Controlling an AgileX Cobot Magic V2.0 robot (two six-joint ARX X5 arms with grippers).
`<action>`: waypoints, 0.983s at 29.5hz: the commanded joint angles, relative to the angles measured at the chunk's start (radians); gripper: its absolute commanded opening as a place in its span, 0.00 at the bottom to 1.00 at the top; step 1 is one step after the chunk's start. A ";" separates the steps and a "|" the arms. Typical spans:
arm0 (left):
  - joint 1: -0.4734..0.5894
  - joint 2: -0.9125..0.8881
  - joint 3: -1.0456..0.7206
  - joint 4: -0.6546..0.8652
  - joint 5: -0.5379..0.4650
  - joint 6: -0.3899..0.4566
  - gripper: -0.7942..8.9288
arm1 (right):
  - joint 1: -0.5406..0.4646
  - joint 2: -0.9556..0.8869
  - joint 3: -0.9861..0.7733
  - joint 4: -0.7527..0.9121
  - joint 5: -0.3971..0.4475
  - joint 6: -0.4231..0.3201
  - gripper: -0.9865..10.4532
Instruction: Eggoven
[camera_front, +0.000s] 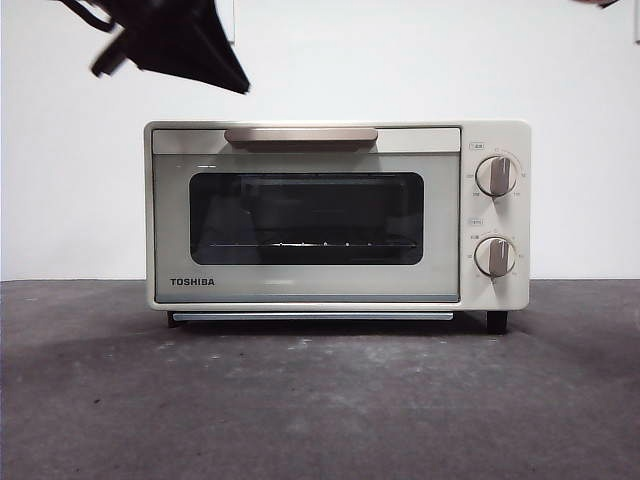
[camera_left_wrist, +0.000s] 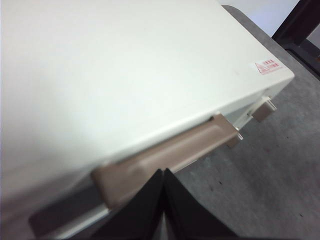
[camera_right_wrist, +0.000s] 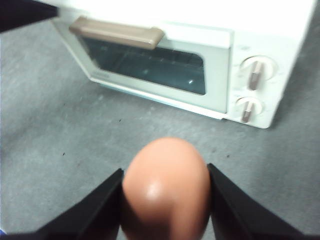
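- Jaws of the left gripper (camera_left_wrist: 164, 172) are pressed together, their tips meeting just beside the tan handle (camera_left_wrist: 165, 155), above the front top edge of the oven (camera_left_wrist: 125, 75).
- Jaws of the right gripper (camera_right_wrist: 165, 192) are pinched on the egg (camera_right_wrist: 166, 187), one black finger at each side of it.
- Egg: reddish-brown, smooth, held in the air over the grey table (camera_right_wrist: 60, 145), in front of the oven (camera_right_wrist: 220, 75) and well apart from it.
- Oven, front view (camera_front: 337, 215): cream body, marked TOSHIBA at the lower left of the door, set at the centre of the frame on the table (camera_front: 320, 400).
- Door (camera_front: 306, 218): dark glass, seen shut, with a wire rack visible behind it.
- Handle (camera_front: 301, 135): set across the top of the door.
- Knobs: two, one above the other (camera_front: 496, 176) (camera_front: 495, 257), at the right of the oven front.
- A dark arm part (camera_front: 175, 45) is seen at the upper left of the front view, above the oven; the left gripper is matched to it by its place near the handle.
- A red warning sticker (camera_left_wrist: 265, 66) is seen on the oven top in the left wrist view.
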 joint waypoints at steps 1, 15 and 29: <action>-0.009 0.054 0.047 0.015 -0.007 0.019 0.09 | 0.008 -0.010 0.018 -0.005 0.005 -0.009 0.09; -0.035 0.152 0.056 0.060 -0.079 0.062 0.09 | 0.008 -0.043 0.018 -0.024 0.005 -0.010 0.09; -0.145 0.152 0.056 -0.067 -0.079 0.097 0.09 | 0.008 -0.043 0.018 -0.027 0.005 -0.017 0.09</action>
